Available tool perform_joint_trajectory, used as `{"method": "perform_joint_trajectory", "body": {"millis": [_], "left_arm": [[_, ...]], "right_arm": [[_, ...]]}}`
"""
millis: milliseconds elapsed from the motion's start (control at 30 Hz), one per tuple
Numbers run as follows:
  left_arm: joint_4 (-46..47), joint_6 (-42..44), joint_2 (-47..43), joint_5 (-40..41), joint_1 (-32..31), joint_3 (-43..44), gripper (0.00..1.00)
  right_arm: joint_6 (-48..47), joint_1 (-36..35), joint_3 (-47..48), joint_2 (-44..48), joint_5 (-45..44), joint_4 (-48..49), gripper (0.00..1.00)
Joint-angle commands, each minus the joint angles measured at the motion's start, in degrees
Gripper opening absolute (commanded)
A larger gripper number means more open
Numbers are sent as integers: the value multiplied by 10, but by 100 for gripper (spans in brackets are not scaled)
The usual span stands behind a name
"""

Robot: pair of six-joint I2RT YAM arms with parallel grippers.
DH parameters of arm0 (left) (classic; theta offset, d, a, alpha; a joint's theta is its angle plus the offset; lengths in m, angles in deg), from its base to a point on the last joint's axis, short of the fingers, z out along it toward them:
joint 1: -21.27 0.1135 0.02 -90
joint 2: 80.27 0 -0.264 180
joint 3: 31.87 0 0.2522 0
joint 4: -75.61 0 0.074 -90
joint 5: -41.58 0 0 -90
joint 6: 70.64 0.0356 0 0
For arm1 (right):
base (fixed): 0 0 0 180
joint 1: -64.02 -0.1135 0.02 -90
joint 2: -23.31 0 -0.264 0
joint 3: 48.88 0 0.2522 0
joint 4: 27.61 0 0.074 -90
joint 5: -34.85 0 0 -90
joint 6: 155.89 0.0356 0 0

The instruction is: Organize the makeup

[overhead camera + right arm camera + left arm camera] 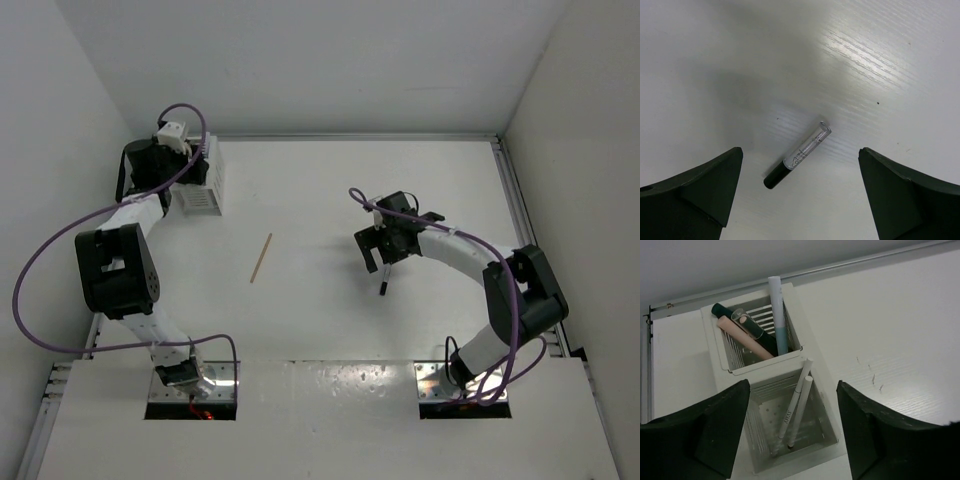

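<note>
Left gripper, jaws wide and empty, hangs over the white slatted holder in the far-left corner of the table; two white sticks lean inside. Right gripper, open wider, hangs over a black-capped clear tube on open surface; a tan stick lies mid-table.

Top view — holder part-hidden behind left arm, makeup inside indiscernible.

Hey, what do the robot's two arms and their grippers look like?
The left arm and right arm have white links and bulky black joints. A thin purple cable loops loosely along each. The fingers are plain matte-black wedges.
</note>
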Motion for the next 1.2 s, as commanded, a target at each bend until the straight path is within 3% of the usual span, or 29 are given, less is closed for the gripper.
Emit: {"method": "perform_joint_trajectory", "body": {"millis": [0, 100, 233, 367, 433, 533, 667, 900, 1033, 1067, 1133, 1167], "left_arm": [[-23, 16, -36, -16, 2, 40, 77], [-122, 38, -66, -10, -18, 94, 78], [-246, 69, -101, 20, -108, 100, 73], [-319, 97, -127, 76, -216, 17, 71], [-337, 119, -133, 105, -281, -40, 71], [-343, 112, -97, 184, -322, -74, 76], [-338, 85, -24, 247, -334, -66, 76], [-297, 80, 32, 263, -346, -72, 72], [-297, 73, 53, 251, -346, -72, 44], [-297, 73, 59, 244, -346, -72, 29], [-303, 73, 64, 230, -346, -72, 16], [-303, 68, 64, 230, -346, -72, 4]], "right_arm": [[-7, 2, 23, -5, 9, 2, 100], [-1, 2, 13, 7, 15, 8, 100], [16, 0, -7, 22, 2, 11, 100], [58, 0, -20, 45, -25, -10, 100], [85, 0, -19, 53, -45, -26, 100], [105, -1, -17, 61, -65, -41, 100], [116, 0, -26, 67, -68, -38, 100], [116, 0, -47, 82, -77, -37, 100], [107, -1, -54, 92, -88, -36, 100], [102, 0, -54, 93, -90, -35, 100], [99, 0, -55, 95, -94, -36, 100], [98, -1, -55, 94, -95, -33, 100]]}}
